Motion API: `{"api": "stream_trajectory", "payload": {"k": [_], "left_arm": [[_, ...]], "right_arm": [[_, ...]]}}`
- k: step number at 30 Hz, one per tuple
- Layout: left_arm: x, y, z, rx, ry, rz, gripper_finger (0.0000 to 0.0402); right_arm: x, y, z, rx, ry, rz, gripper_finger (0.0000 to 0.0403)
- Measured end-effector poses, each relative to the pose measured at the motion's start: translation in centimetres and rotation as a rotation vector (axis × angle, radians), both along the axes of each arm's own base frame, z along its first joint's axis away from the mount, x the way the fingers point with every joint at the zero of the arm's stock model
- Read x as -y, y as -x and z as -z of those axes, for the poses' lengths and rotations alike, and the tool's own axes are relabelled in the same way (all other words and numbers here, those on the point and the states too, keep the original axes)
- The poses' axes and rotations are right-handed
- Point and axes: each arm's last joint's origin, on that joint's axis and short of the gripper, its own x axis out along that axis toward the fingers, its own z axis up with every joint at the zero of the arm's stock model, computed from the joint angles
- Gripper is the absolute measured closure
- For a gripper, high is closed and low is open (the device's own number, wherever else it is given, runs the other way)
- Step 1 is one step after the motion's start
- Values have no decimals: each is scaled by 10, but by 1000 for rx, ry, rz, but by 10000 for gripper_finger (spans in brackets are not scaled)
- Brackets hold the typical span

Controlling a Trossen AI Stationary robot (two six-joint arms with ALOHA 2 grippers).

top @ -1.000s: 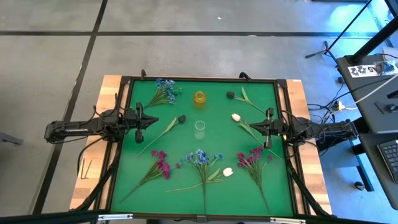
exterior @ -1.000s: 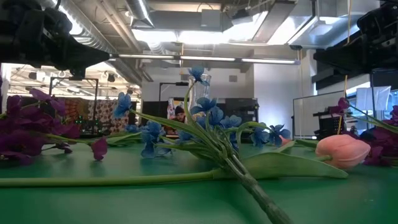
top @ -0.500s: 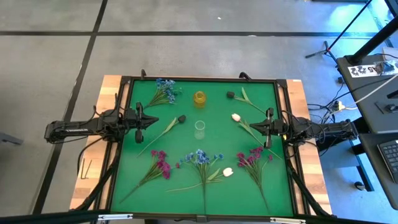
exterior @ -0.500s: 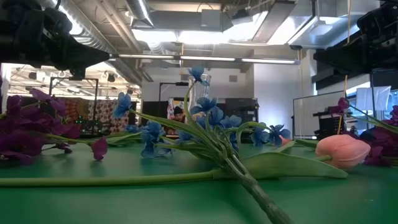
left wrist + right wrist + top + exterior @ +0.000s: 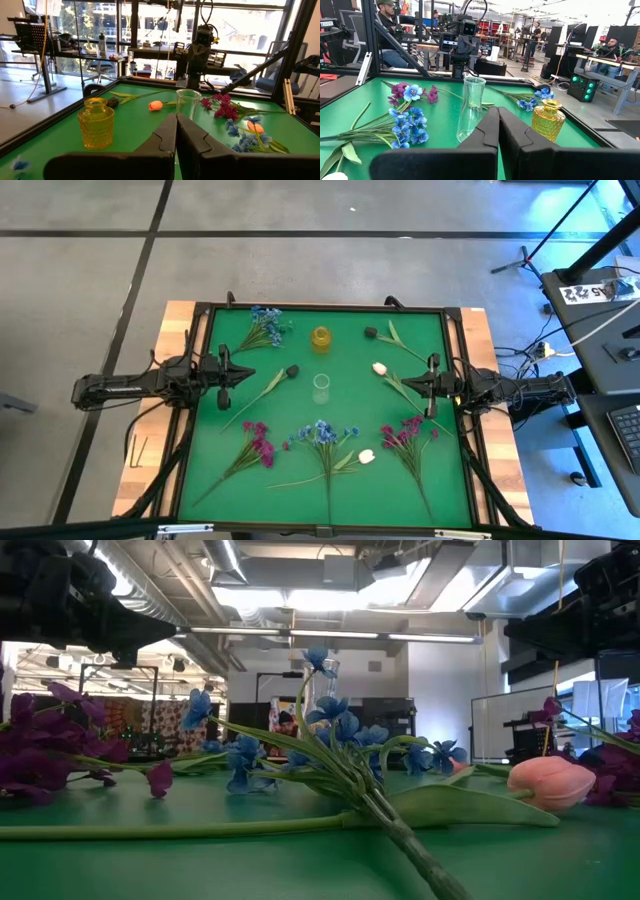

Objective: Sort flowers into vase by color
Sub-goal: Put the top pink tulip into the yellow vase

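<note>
While both arms rest at the tabletop's (image 5: 200,480) side edges, the flowers lie scattered around two vases.

The left gripper (image 5: 248,374) sits at nine o'clock and the right gripper (image 5: 402,386) at three o'clock, each with its fingers pressed together and holding nothing. A clear vase (image 5: 321,387) stands at the centre, with a yellow vase (image 5: 321,338) just toward twelve. One blue spray (image 5: 264,326) lies at eleven o'clock, another blue spray (image 5: 323,436) at six. Magenta sprays lie at seven (image 5: 258,444) and at five (image 5: 408,432). A pale tulip bud (image 5: 380,368) rests at two o'clock, a second tulip bud (image 5: 366,456) near six. Dark-headed stems lie at ten (image 5: 290,371) and at one (image 5: 371,333).
</note>
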Motion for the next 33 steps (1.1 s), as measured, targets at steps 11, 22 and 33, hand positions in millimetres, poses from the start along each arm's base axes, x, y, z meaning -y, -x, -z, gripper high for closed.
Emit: {"api": "stream_trajectory", "payload": {"k": [11, 22, 33], "left_arm": [[0, 0, 0, 0, 0, -2, 401], [0, 0, 0, 0, 8, -2, 401], [0, 0, 0, -1, 8, -2, 401]], "right_arm": [[0, 0, 0, 3, 0, 2, 402], [0, 0, 0, 3, 0, -11, 402], [0, 0, 0, 3, 0, -12, 402]]}}
